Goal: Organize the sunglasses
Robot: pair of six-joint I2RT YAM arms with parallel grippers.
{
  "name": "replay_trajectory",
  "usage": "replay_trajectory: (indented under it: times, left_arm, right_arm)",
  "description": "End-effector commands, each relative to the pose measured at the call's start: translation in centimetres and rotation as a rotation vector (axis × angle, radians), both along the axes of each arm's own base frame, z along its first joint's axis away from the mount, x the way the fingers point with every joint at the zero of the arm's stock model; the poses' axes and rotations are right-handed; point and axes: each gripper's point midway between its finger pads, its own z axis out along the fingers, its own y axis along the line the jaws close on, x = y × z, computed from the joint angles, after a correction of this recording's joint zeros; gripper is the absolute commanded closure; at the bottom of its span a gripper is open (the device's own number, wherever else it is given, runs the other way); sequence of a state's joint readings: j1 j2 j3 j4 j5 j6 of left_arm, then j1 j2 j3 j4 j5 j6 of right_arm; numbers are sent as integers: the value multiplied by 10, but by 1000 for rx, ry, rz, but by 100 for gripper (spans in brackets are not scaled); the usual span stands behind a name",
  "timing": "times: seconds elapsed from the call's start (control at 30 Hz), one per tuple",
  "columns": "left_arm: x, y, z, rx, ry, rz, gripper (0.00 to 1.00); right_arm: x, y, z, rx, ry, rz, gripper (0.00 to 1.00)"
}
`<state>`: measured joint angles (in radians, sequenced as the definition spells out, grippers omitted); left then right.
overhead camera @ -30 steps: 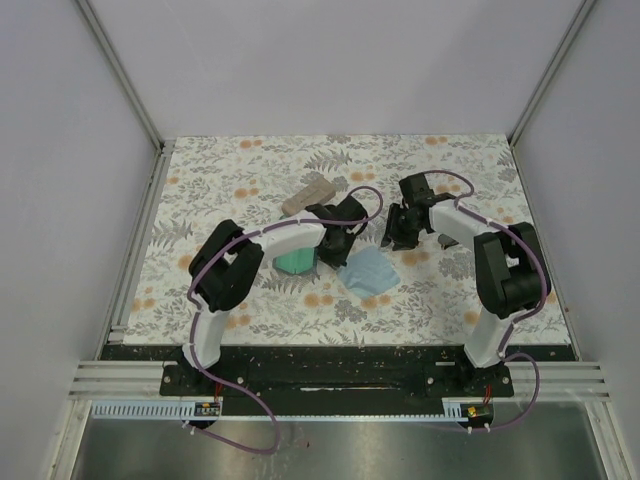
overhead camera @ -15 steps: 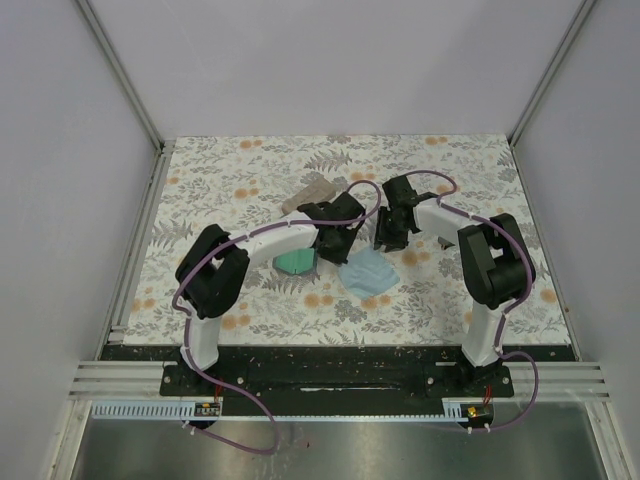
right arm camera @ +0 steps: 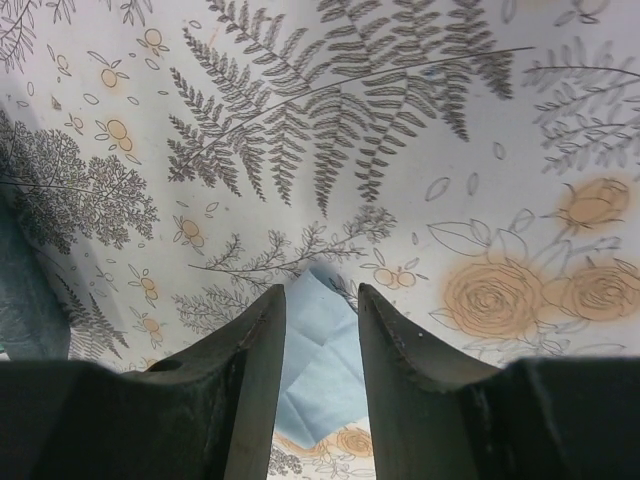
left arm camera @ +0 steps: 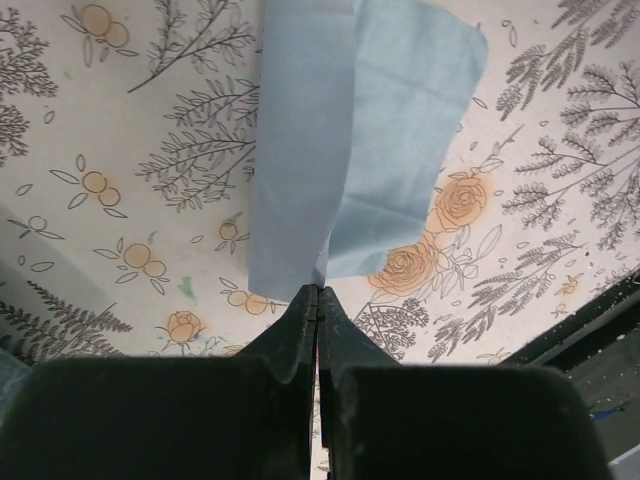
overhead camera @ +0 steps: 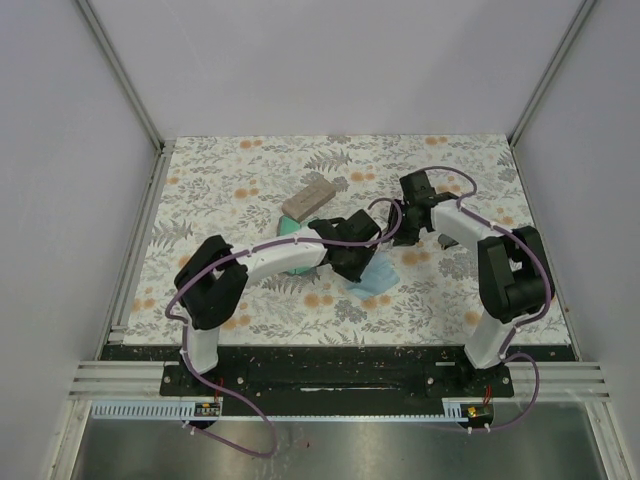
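- Left gripper (left arm camera: pixel 318 292) near the middle of the floral table (overhead camera: pixel 440 300), a little toward the near edge; fingers pressed flat together, pinching an edge of the light blue cloth (left arm camera: pixel 340 130).
- Cloth folded over on itself, running away from the pinch, with one rounded corner spread out to the side in the left wrist view. Cannot tell whether its far part lies on the table or hangs clear of it.
- Right gripper (right arm camera: pixel 321 300) just beside the cloth, on the side toward the far edge and the right edge, tilted down over bare patterned surface. Fingers parted by a narrow gap and holding nothing; a strip of the cloth seen through the gap, farther off.
- Teal case (right arm camera: pixel 22 290) left of the cloth, toward the left edge, partly hidden under the left arm in the top view.
- Tan case (overhead camera: pixel 308 197) left of centre and toward the far edge, lying aslant, close to the teal case and apart from both grippers.
- Sunglasses not made out in any of the three views; place cannot be told.
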<state>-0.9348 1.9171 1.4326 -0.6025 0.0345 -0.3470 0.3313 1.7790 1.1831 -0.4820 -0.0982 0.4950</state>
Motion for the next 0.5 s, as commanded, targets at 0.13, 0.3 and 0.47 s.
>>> replay_trajectory:
  times: [0.13,0.3,0.47]
  left_arm:
    - [-19,-23,26,-104,-26,-77,100]
    - [-34,-32,29,-152,5,-104,100]
    - [-39,-35,34,-166,6,-114,100]
  right_arm:
    - [-6,-16,29,89,-53,-46,57]
    - [-17,-22,24,88,-38,-51,57]
    - [-28,-19,17,106,-5,-36,57]
